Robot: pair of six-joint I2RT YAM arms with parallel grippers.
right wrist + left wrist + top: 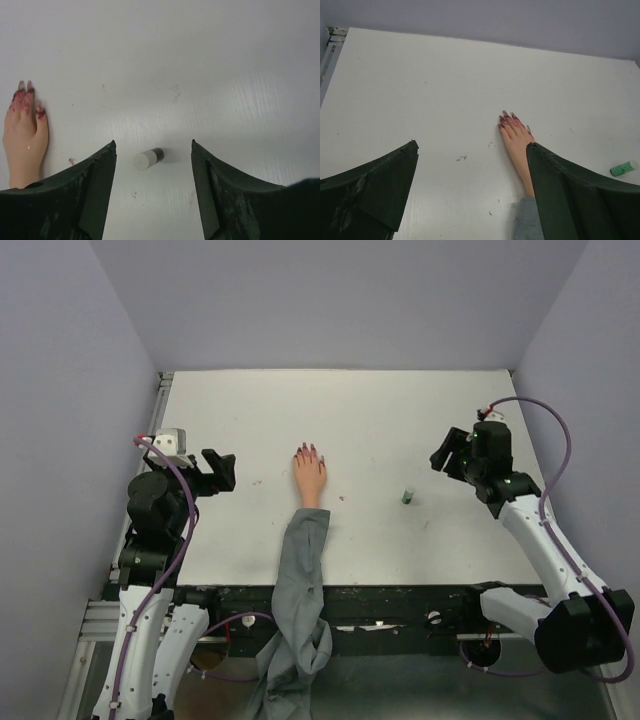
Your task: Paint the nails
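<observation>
A small, smooth, peach-coloured mannequin hand [311,478] is laid flat near the middle of the matte white table [420,410]. Its wrist is wrapped in a limp grey fabric sleeve [303,570] that is draped over the near edge. Its tiny dark red-purple nails [306,449] are pointed toward the far wall, and red is smudged over the fingertips. A small dark greenish, white-capped bottle [407,497] is seen well to its right. The left gripper [225,472] and right gripper [447,452] are held with jaws apart and empty, well apart from the hand.
</observation>
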